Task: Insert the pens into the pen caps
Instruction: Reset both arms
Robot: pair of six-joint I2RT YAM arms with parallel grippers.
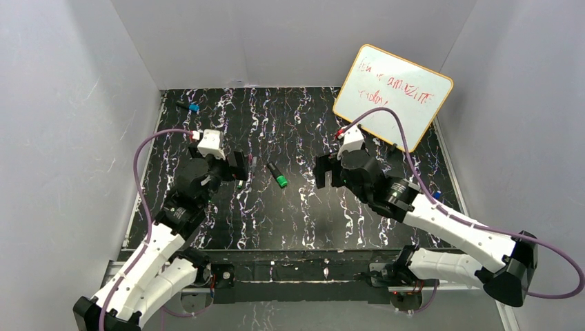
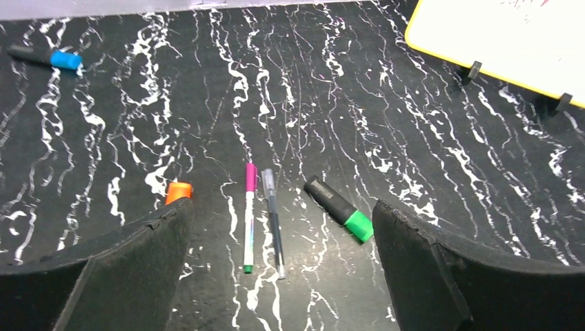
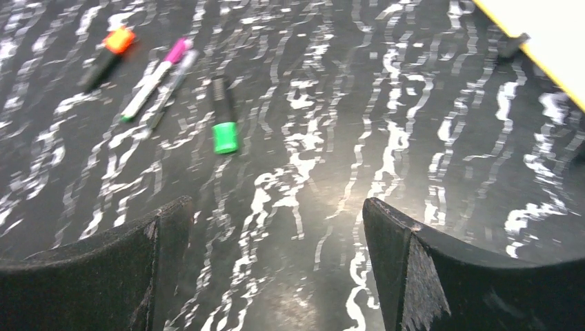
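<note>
The black marbled mat (image 1: 310, 227) meets white walls at 9, 12 and 3 o'clock. The whiteboard (image 1: 393, 93) leans across its 1 o'clock corner, so the open room is the bare middle and the near half. Both arms reach forward from the near edge, elbows bent and wrists pitched down. The left gripper (image 1: 236, 167) hangs at 9 o'clock from the mat's centre and the right gripper (image 1: 323, 172) at 3 o'clock, each with jaws spread wide and nothing between them. The green-ended marker (image 1: 277, 175) lies flat between the two, touching neither. The blue-ended marker (image 1: 187, 107) lies well apart in the 10 o'clock corner. The left wrist view shows what the top view mostly hides under the arm: the orange-ended marker (image 2: 179, 191) just beyond one finger (image 2: 131, 269), and the white pen (image 2: 249, 214) (pink cap on its far end) close beside the dark slim pen (image 2: 273, 221). A blue speck (image 1: 437, 195) by the right forearm may be a cap, though it is too small to be sure.
</note>
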